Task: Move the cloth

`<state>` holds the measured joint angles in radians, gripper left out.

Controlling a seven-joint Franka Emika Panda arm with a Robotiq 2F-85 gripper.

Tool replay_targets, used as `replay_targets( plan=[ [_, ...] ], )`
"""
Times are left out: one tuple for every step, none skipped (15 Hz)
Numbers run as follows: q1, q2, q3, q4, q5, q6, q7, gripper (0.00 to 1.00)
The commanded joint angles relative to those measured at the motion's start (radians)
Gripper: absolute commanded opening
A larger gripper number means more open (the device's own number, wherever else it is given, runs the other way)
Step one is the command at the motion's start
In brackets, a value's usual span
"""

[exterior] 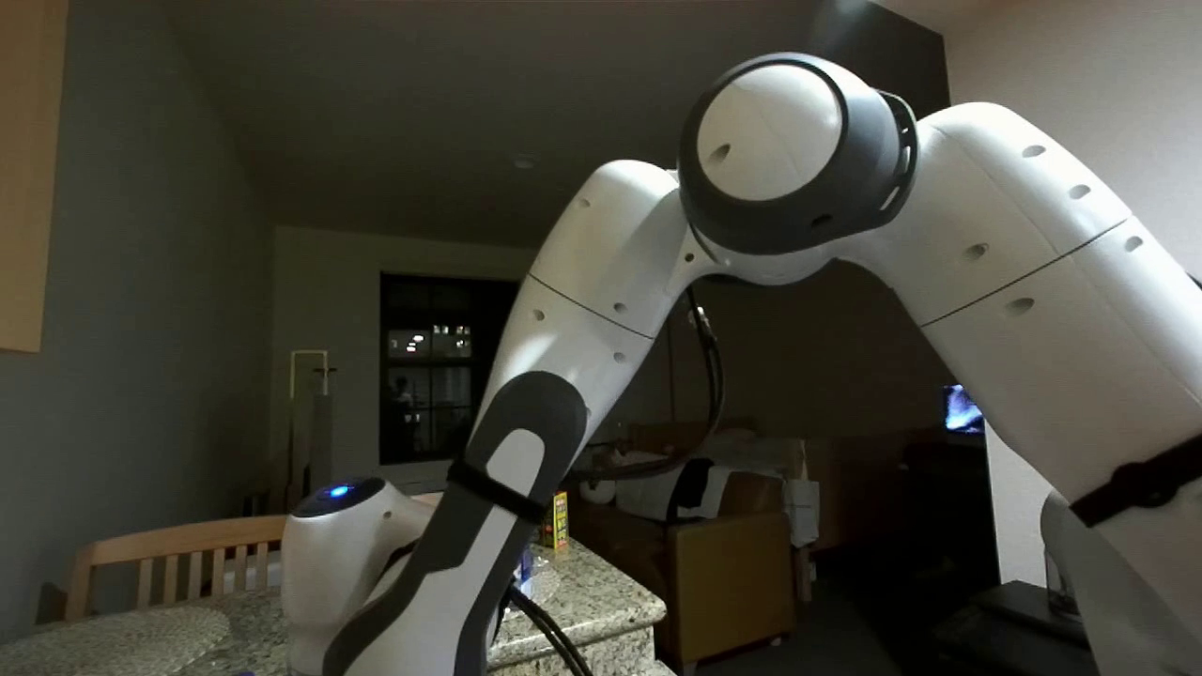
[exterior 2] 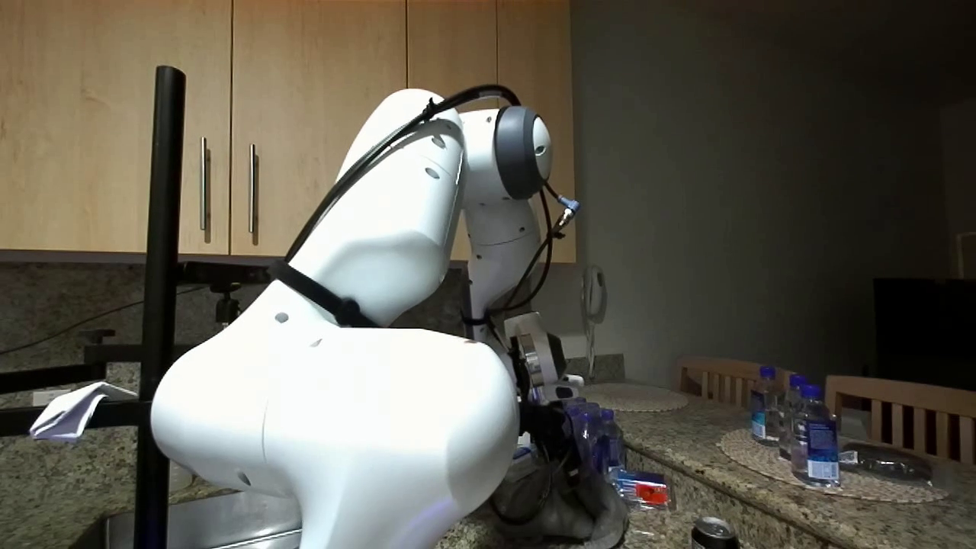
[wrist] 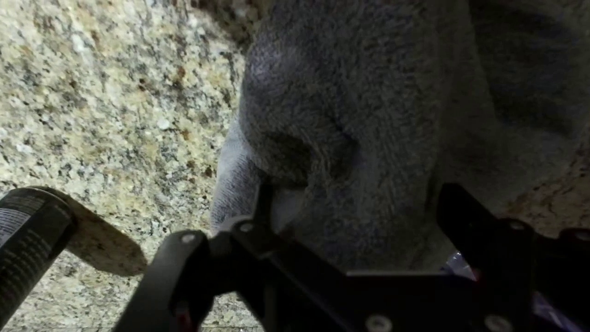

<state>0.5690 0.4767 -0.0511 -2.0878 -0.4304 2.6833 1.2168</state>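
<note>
A grey fuzzy cloth (wrist: 364, 106) lies bunched on the granite counter and fills the middle and right of the wrist view. My gripper (wrist: 355, 191) is open, with its two black fingertips wide apart. Cloth shows between and beyond the fingers; I cannot tell whether they touch it. In an exterior view the gripper (exterior 2: 553, 435) points down right above the crumpled cloth (exterior 2: 553, 503), partly hidden behind the arm. In an exterior view (exterior: 394, 610) most of the arm shows; the gripper and cloth are out of view there.
A dark can (wrist: 27, 244) stands left of the cloth in the wrist view, but right of it in an exterior view (exterior 2: 714, 534). Purple-tinted bottles (exterior 2: 591, 435) and a red-blue package (exterior 2: 644, 489) are close by the gripper. Water bottles (exterior 2: 814, 442) stand on a raised ledge. A sink (exterior 2: 236, 522) lies behind the arm.
</note>
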Motion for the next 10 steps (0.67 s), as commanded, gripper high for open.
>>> replay_targets(
  plan=[
    [0.011, 0.025, -0.001, 0.014, 0.000, 0.000, 0.029, 0.60],
    [0.008, 0.027, 0.005, 0.014, 0.008, -0.003, 0.016, 0.53],
    [0.005, 0.029, 0.010, 0.014, 0.015, -0.005, 0.007, 0.47],
    [-0.002, 0.027, 0.019, 0.011, 0.025, -0.009, -0.007, 0.41],
    [-0.006, 0.026, 0.025, 0.010, 0.032, -0.012, -0.014, 0.34],
    [-0.011, 0.020, 0.032, 0.006, 0.039, -0.016, -0.023, 0.28],
    [-0.012, 0.018, 0.034, 0.005, 0.040, -0.018, -0.024, 0.21],
    [-0.014, 0.011, 0.037, 0.002, 0.043, -0.022, -0.029, 0.15],
    [-0.015, 0.009, 0.039, 0.001, 0.044, -0.025, -0.031, 0.09],
    [-0.015, 0.004, 0.040, -0.001, 0.044, -0.030, -0.033, 0.10]
  ],
)
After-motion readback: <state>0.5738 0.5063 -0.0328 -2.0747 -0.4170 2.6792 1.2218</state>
